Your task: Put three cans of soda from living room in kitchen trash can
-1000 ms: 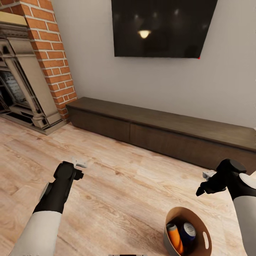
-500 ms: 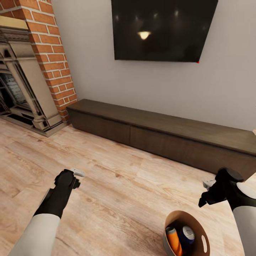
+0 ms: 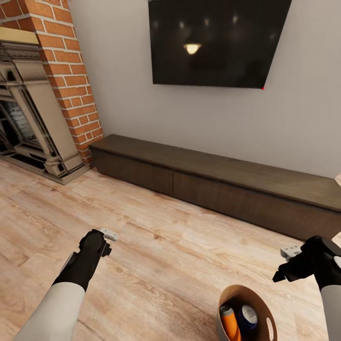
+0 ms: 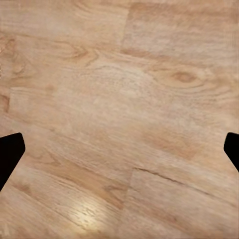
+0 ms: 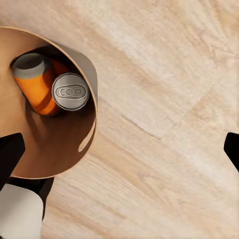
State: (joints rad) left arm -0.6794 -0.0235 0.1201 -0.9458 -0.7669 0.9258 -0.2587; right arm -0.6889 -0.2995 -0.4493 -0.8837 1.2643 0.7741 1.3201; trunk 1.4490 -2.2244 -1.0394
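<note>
I am in the living room, over the light wood floor (image 3: 166, 265). An orange can of soda (image 3: 229, 323) and a blue one with a silver top (image 3: 249, 316) stand in the round tan tash can with a handle slot, low in the head view. The right wrist view looks down on the orange can (image 5: 35, 84) and the silver top (image 5: 70, 91) inside the tash can. My right gripper (image 3: 287, 266) hangs open above and to the right of the tash can. My left gripper (image 3: 103, 240) is open over bare floor (image 4: 119, 99). The kitchen is out of view.
A long dark low cabinet (image 3: 213, 182) runs along the wall ahead, under a wall TV (image 3: 218, 40). A brick fireplace (image 3: 42, 104) stands at the left. Wood floor stretches between me and the cabinet.
The whole picture has slid downward, so the camera has moved. Both arms and the tash can sit lower in the frame. The cans lie as before and both grippers stay open.
</note>
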